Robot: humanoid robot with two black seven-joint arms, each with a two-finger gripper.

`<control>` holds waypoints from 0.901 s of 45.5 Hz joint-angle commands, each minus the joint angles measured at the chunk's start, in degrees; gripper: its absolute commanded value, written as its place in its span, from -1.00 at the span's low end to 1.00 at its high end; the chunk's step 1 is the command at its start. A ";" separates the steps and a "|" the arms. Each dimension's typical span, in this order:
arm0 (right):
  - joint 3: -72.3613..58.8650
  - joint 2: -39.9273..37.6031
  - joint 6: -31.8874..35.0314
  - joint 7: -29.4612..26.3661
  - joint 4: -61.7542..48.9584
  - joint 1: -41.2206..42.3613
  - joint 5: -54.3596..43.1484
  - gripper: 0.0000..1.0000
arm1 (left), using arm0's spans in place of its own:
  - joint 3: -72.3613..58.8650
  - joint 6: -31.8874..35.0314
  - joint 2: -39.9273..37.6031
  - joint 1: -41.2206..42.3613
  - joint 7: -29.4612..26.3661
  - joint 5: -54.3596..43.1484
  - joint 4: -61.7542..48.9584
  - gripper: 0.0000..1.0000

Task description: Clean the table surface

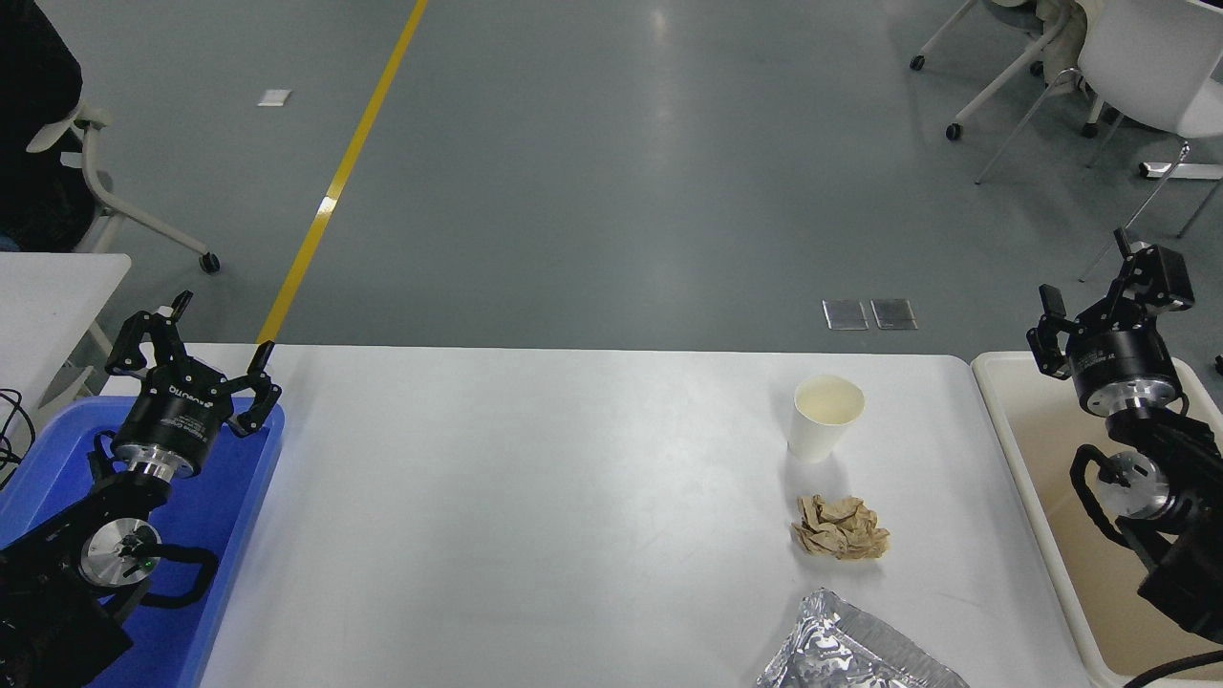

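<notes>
Right gripper point(1089, 291) hovering released over beige bin point(1041, 478), far right. Left gripper point(201, 349) released over blue tray point(244, 497). Paper cup point(822, 418), crumpled paper point(839, 527), foil point(850, 650) sitting on table surface point(525, 497).

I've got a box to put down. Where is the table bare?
Bare from the blue tray across to the paper cup. Crowded at the right: cup, crumpled paper and foil in a row.

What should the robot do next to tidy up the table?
Probably swing the right claw left and down toward the paper cup. That claw is open and holds nothing, above the beige bin, and the cup is the nearest litter on the table surface. The crumpled brown paper and foil can follow.
</notes>
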 commanded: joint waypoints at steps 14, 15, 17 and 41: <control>-25.22 -11.18 4.82 -6.17 0.07 13.90 -4.95 0.99 | 0.00 0.00 0.00 0.00 0.00 0.00 -0.01 1.00; -27.15 -11.45 5.08 -6.17 0.07 15.04 -5.56 0.99 | 0.00 0.00 0.00 0.00 0.00 0.00 -0.01 1.00; -30.84 -11.89 5.87 -6.08 0.07 16.97 -6.71 0.99 | 0.00 0.00 0.00 0.00 0.00 0.00 -0.01 1.00; -71.90 -10.05 12.90 -5.64 0.77 36.84 -19.98 0.99 | 0.00 0.00 0.00 0.00 0.00 0.00 -0.01 1.00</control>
